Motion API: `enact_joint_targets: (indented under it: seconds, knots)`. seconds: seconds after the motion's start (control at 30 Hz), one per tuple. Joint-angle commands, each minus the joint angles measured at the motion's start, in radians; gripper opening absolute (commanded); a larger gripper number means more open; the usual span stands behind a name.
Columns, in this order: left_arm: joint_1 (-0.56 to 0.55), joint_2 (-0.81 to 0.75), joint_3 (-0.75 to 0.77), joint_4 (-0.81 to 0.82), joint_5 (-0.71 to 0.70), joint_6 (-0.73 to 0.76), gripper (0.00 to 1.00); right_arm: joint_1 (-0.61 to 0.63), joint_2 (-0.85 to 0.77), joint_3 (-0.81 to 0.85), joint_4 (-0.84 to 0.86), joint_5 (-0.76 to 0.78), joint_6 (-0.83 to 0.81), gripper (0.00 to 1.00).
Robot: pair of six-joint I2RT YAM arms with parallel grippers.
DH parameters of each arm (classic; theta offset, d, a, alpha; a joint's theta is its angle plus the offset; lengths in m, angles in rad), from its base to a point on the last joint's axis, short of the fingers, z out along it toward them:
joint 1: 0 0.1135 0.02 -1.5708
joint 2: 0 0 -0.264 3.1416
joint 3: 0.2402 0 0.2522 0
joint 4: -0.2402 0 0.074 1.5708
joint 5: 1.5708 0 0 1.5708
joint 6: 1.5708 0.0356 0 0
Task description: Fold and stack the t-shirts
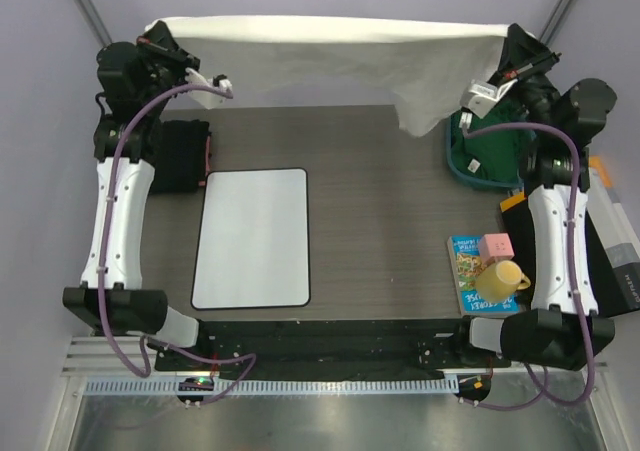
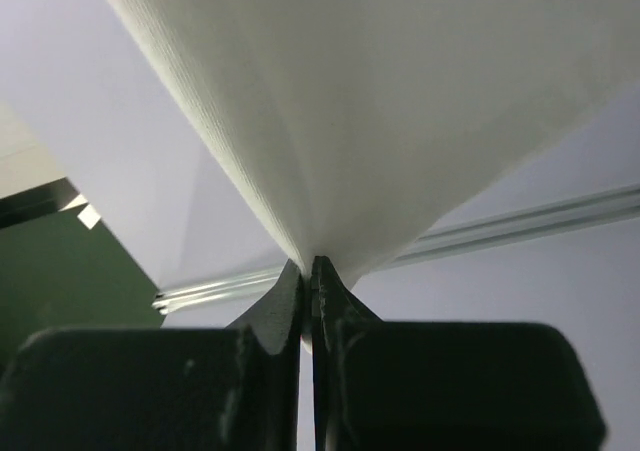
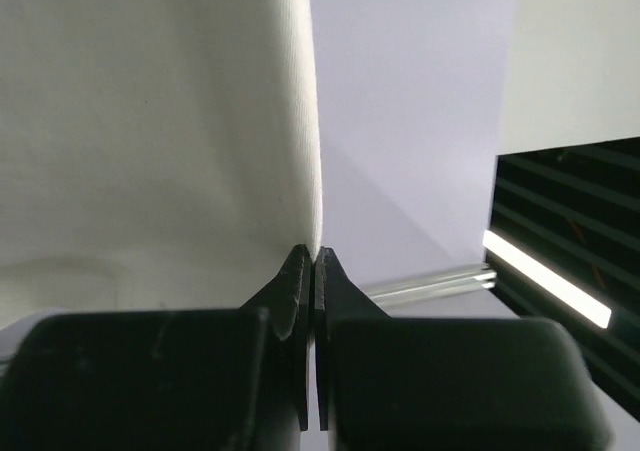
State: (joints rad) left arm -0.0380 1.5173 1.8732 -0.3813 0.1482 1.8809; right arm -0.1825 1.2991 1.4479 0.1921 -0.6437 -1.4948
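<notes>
While stretched wide beyond the white board, hangs from left tool and right tool, each clamped tight on a corner of the white t-shirt.

Top view: bright, even, diffuse light, with only faint soft shadows on the worktop. White board nearly blown out, no surface detail. White t-shirt bright, folds barely shaded.

Left wrist view: shirt weave faint mid-frame. Left tool dark, underexposed, blurred close to the lens.

Right wrist view: right tool likewise black and soft. Hard glare strip at right. Shirt shaded grey lower left.
</notes>
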Motion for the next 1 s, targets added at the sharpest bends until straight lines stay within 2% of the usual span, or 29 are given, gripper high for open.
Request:
enact_joint_targets:
  seconds: [0.0,0.07,0.1,0.17,0.2,0.23,0.3,0.33,0.4,0.43,0.47,0.5,0.6,0.7,0.9,0.97]
  knots:
    - [0.035,-0.257,-0.252,0.153,-0.05,-0.007,0.0,-0.041,-0.183,-0.07,-0.037,0.036,0.021,0.01]
    - [0.035,-0.339,-0.397,0.117,-0.036,0.021,0.0,-0.043,-0.237,-0.229,-0.138,0.006,-0.042,0.01]
    - [0.033,-0.408,-0.525,0.095,-0.01,0.018,0.0,-0.043,-0.266,-0.272,-0.216,-0.005,-0.083,0.01]
    - [0.035,-0.489,-0.658,-0.019,0.019,0.033,0.0,-0.043,-0.337,-0.402,-0.391,-0.036,-0.155,0.01]
    - [0.035,-0.526,-0.804,-0.059,0.033,0.062,0.0,-0.041,-0.356,-0.444,-0.457,-0.046,-0.189,0.01]
    - [0.035,-0.614,-0.886,-0.106,0.048,0.123,0.0,-0.043,-0.392,-0.484,-0.576,-0.053,-0.223,0.01]
    - [0.033,-0.673,-1.091,-0.152,0.022,0.19,0.0,-0.041,-0.417,-0.589,-0.708,-0.069,-0.356,0.01]
    - [0.033,-0.701,-1.14,-0.225,0.013,0.195,0.0,-0.041,-0.429,-0.616,-0.837,-0.07,-0.404,0.01]
    - [0.033,-0.727,-1.256,-0.318,0.016,0.176,0.0,-0.041,-0.417,-0.668,-0.987,-0.065,-0.526,0.01]
    - [0.035,-0.729,-1.287,-0.425,-0.004,0.205,0.0,-0.043,-0.391,-0.687,-1.119,-0.059,-0.55,0.01]
    - [0.035,-0.729,-1.351,-0.45,-0.013,0.199,0.0,-0.041,-0.371,-0.695,-1.19,-0.05,-0.583,0.01]
    - [0.035,-0.721,-1.381,-0.455,-0.033,0.195,0.0,-0.041,-0.354,-0.704,-1.309,-0.025,-0.666,0.01]
    - [0.035,-0.657,-1.405,-0.542,-0.055,0.195,0.0,-0.043,-0.32,-0.736,-1.445,0.013,-0.763,0.01]
    - [0.035,-0.594,-1.359,-0.6,-0.053,0.207,0.0,-0.043,-0.31,-0.736,-1.484,0.051,-0.815,0.02]
    - [0.035,-0.529,-1.272,-0.669,-0.073,0.228,0.0,-0.041,-0.259,-0.696,-1.579,0.134,-0.871,0.23]
    - [0.035,-0.52,-1.238,-0.714,-0.076,0.244,0.04,-0.041,-0.264,-0.693,-1.594,0.156,-0.877,0.32]
